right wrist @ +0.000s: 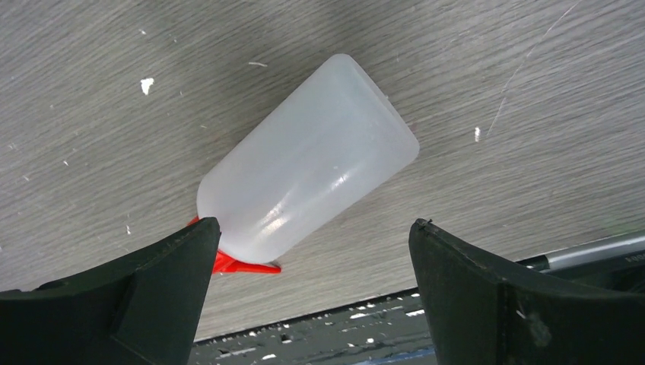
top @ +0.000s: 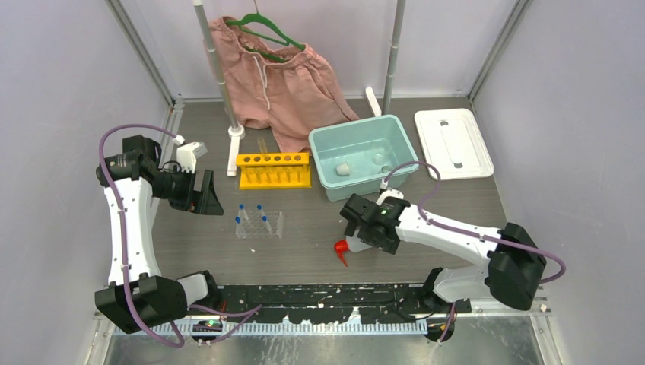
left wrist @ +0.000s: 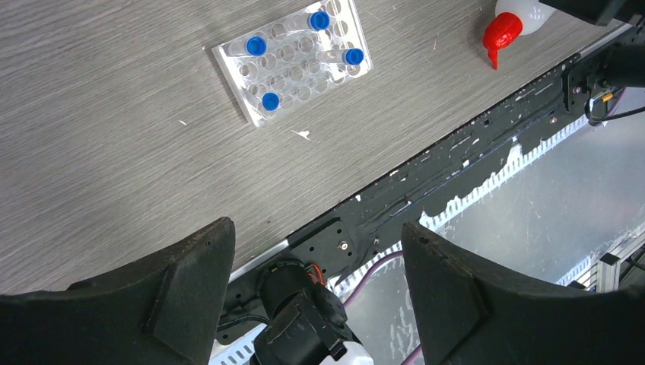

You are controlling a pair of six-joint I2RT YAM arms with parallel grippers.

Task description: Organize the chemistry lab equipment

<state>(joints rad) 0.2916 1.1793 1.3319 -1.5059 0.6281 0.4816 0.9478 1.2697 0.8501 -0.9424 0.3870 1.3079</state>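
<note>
The two dark fingers (right wrist: 152, 296) of my right gripper (right wrist: 310, 228) fill the bottom of the right wrist view. They are spread wide and hold nothing. Between them I see the white squeeze bottle (right wrist: 308, 160) lying on its side on the table (top: 304, 251), its red nozzle (right wrist: 236, 264) pointing to about 3 o'clock. From above, this bottle is at 6 o'clock of the teal bin (top: 356, 125) and at 3 o'clock of the clear rack (left wrist: 293, 65), well apart from it. Four blue-capped vials (left wrist: 256, 46) are in that rack. The yellow rack (top: 274, 169) is at its 12 o'clock. My left gripper (left wrist: 316, 228) is also spread open and empty, at 9 o'clock of the clear rack.
</note>
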